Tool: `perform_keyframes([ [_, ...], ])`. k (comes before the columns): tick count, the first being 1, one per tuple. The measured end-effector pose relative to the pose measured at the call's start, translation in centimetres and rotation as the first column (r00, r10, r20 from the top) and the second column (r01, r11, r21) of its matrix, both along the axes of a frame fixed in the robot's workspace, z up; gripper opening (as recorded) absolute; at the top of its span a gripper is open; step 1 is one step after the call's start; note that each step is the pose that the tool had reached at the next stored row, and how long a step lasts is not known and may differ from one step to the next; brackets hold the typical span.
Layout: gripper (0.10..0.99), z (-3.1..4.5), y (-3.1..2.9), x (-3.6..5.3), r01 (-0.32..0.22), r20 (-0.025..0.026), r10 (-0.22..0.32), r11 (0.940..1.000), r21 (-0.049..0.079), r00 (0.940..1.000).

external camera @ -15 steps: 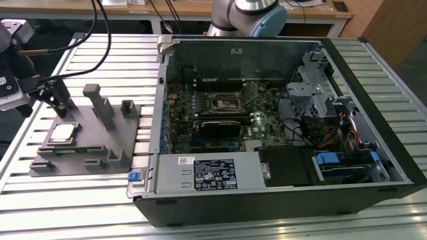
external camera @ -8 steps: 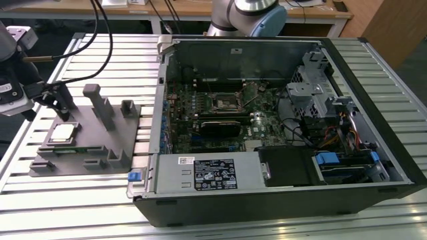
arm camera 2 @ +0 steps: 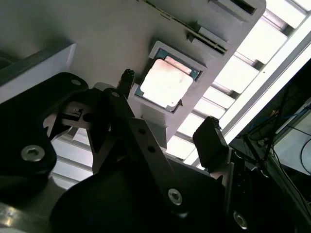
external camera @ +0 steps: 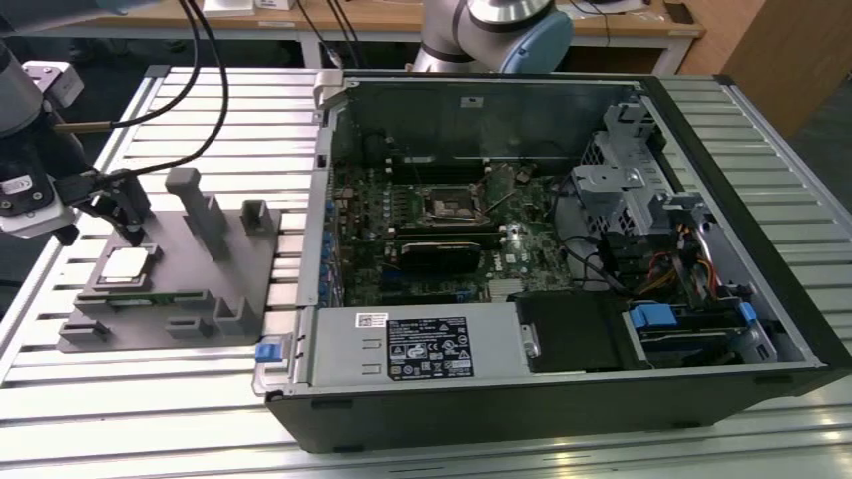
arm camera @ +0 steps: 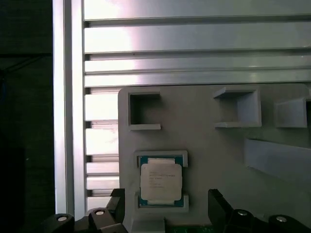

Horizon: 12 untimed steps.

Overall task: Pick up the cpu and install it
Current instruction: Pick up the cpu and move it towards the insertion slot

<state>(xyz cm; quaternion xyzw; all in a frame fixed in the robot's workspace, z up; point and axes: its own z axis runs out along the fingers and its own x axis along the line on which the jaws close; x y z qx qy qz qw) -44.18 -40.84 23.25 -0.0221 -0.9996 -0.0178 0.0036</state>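
The cpu (external camera: 124,264) is a small pale silver square lying flat in a recess of the grey holder block (external camera: 200,284), at the exterior view's left. My gripper (external camera: 100,238) hangs just above it, open and holding nothing. In both wrist views the cpu (arm camera 2: 166,83) (arm camera: 160,182) shows between the two black fingers, with the gripper (arm camera 2: 168,103) (arm camera: 166,199) straddling it and a gap on each side. The dark square socket (external camera: 446,205) sits on the green motherboard inside the open computer case (external camera: 745,299).
The holder block carries upright grey posts (external camera: 200,205) close beside my gripper. The case wall (external camera: 326,200) rises along the block's right side. Cables (external camera: 200,70) trail over the slatted metal table (external camera: 174,110). A labelled grey box (external camera: 413,344) sits at the case front.
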Motion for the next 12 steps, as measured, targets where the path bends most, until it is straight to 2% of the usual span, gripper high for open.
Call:
perform_keyframes([
  [1, 0.773, -0.55, 0.04, 0.0, 0.0, 0.0001, 0.0, 1.0, 0.0, 1.0],
  [12, 0.773, -2.02, 0.36, -0.23, 0.0, 0.0024, 0.0, 1.0, 0.0, 1.0],
])
